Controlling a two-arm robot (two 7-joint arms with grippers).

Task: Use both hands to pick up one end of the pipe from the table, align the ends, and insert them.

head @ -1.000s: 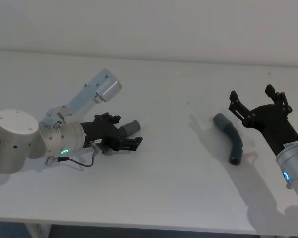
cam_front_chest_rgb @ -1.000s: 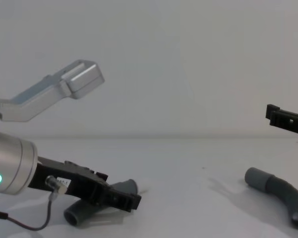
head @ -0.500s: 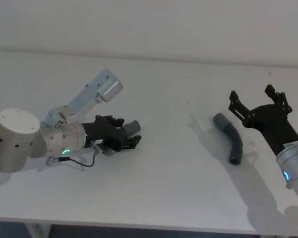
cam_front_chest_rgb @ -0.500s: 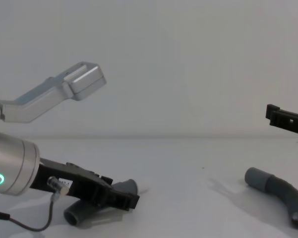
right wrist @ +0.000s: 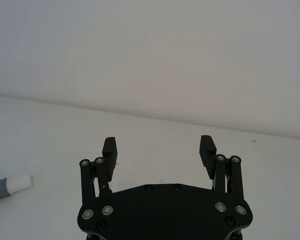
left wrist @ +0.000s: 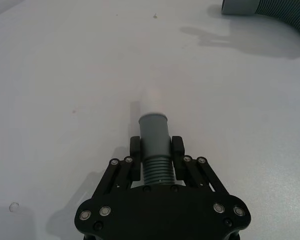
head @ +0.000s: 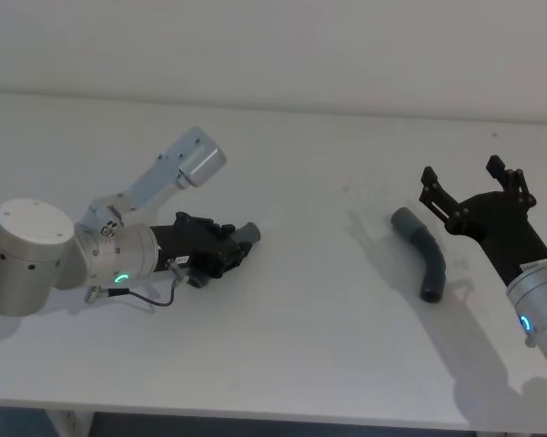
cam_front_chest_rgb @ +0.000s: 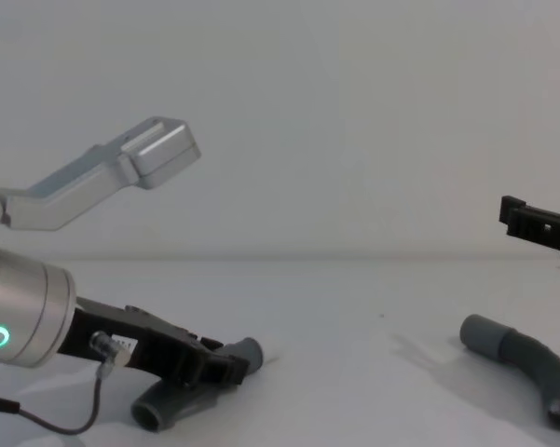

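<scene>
Grasp: left hand [left wrist: 154, 148] closed on its pipe piece [left wrist: 153, 131], seemingly resting low on the surface [head: 328, 309].
Waiting: right hand [right wrist: 158, 150] wide, empty, just beside the other piece [head: 427, 259].
Next: right hand needed to lower over that piece and close.

We see bare bench [head: 328, 300] between the left hose piece [head: 247, 234] and the right hose piece [head: 427, 261]; only the right gripper [head: 469, 178] stands near the latter.
</scene>
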